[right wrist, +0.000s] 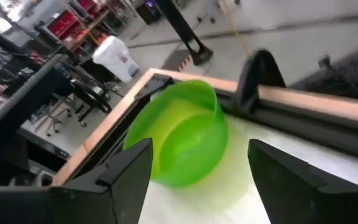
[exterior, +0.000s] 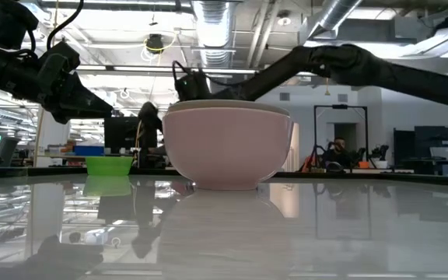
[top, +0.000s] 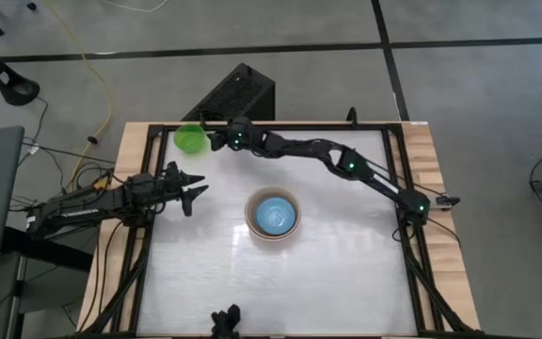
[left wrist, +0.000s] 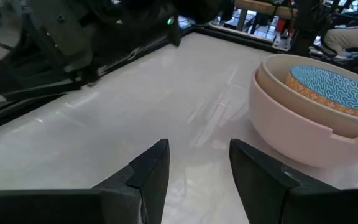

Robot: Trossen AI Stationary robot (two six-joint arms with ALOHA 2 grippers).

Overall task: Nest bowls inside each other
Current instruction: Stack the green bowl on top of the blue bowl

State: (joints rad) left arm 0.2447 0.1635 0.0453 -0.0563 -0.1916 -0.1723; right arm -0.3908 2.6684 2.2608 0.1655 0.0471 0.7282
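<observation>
Right gripper [top: 213,139], fingers spread, just beside the green bowl [top: 190,138], not touching it. Left gripper [top: 196,186], fingers spread, well apart from the nested bowls [top: 273,217] on the counter [top: 346,273].

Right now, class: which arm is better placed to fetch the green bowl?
Right. The right gripper is open just beside the green bowl at the table's far corner; the left gripper hangs farther off, nearer the nested stack.

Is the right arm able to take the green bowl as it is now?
Probably yes. The right gripper is directly before the green bowl at the table's far left corner, jaws open wide, and nothing lies between them.
</observation>
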